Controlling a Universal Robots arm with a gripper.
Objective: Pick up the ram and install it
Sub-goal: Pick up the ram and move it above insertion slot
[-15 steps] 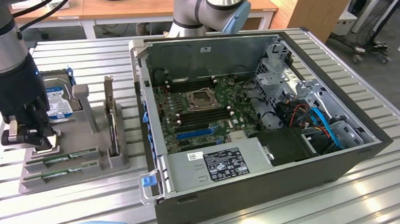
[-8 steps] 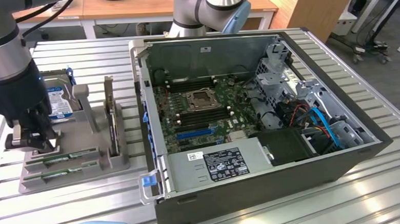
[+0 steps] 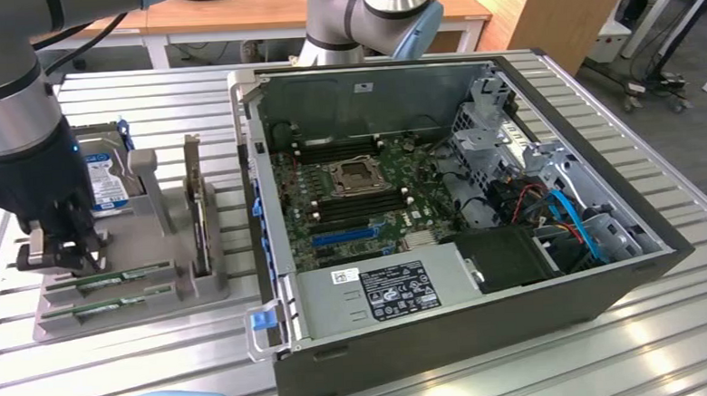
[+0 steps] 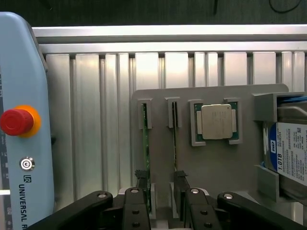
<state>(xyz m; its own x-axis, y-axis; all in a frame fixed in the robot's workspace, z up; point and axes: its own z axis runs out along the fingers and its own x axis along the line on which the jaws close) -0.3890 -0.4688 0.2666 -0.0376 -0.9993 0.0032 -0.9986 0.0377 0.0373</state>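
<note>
Bright, even light falls from above in both views. In the exterior view a broad white glare washes over the slatted table [image 3: 681, 326] at the exterior view's right, while the computer case [image 3: 458, 342] has its motherboard [image 3: 366, 193] in soft shade under its walls. In the wrist view the table slats shine in pale streaks, the processor chip [image 4: 217, 121] gives a dull sheen, the tray [image 4: 216, 163] carries faint, soft-edged shadows, and the black gripper [image 4: 160, 175] stands almost as a silhouette

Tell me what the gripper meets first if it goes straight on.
Probably the green ram standing on edge in the gray holder, just below the open gripper. Depth is unclear, so the holder itself may come first.
</note>
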